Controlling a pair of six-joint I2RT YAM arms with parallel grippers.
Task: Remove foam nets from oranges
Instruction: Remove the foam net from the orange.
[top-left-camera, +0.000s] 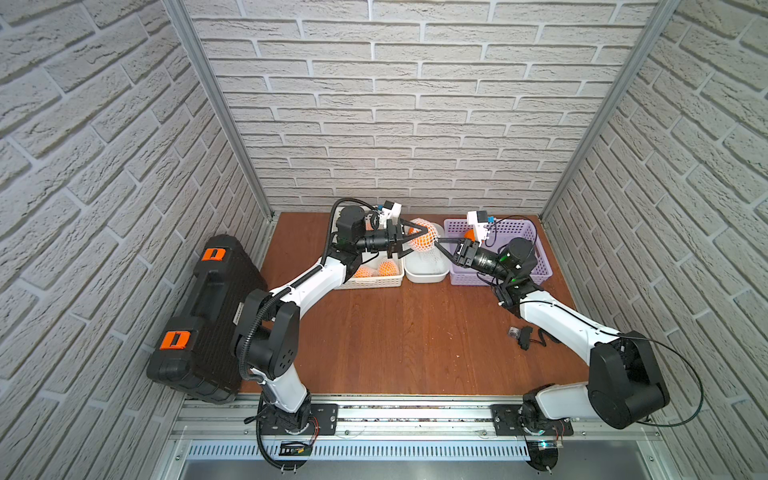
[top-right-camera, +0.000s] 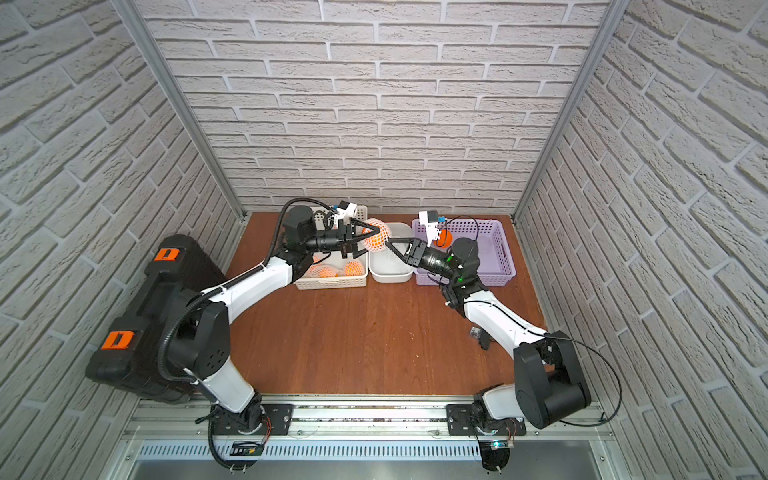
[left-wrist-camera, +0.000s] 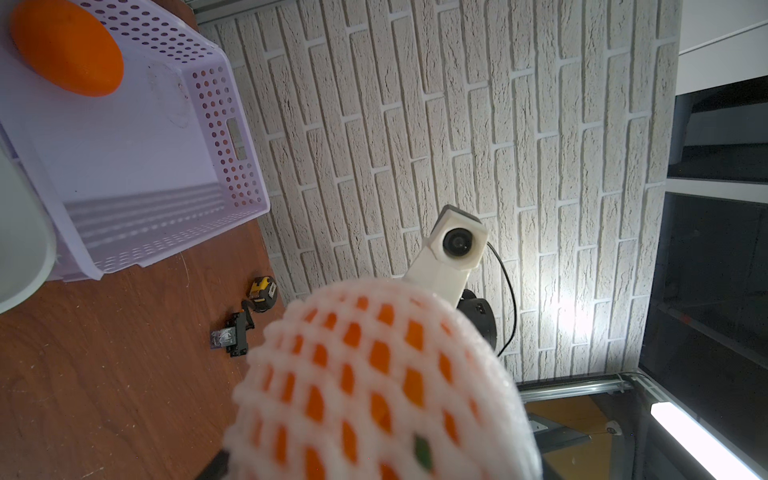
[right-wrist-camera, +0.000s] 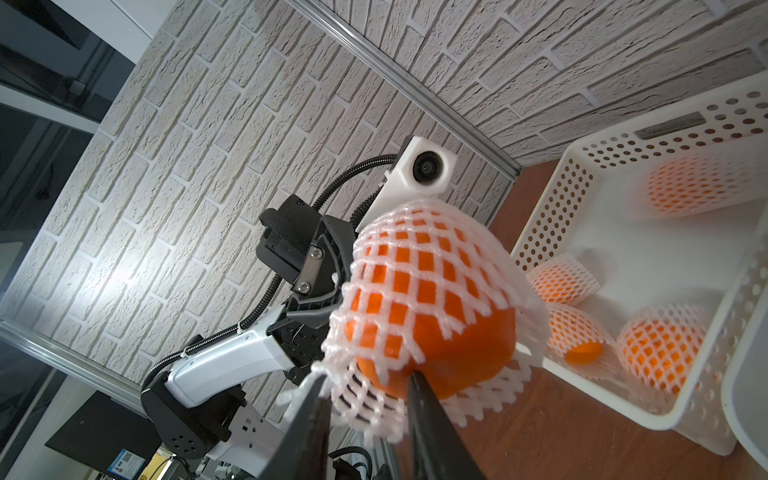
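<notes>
- Closest to the lens, the orange (left-wrist-camera: 374, 374) sat clamped between the wide-spread fingers of the left gripper (top-left-camera: 419, 241), its foam net (right-wrist-camera: 415, 257) mostly on.
- Right gripper (right-wrist-camera: 368, 376) faced it from the opposite side, fingers narrowly parted with the net's loose hem between them; whether they pinched it I couldn't tell.
- Stripping looked barely begun; next called for a firm pinch on that hem, then a pull away from the left fingers.
- Behind the right fingers, one bare orange (left-wrist-camera: 66, 50) lay in the purple basket (top-left-camera: 532, 266).
</notes>
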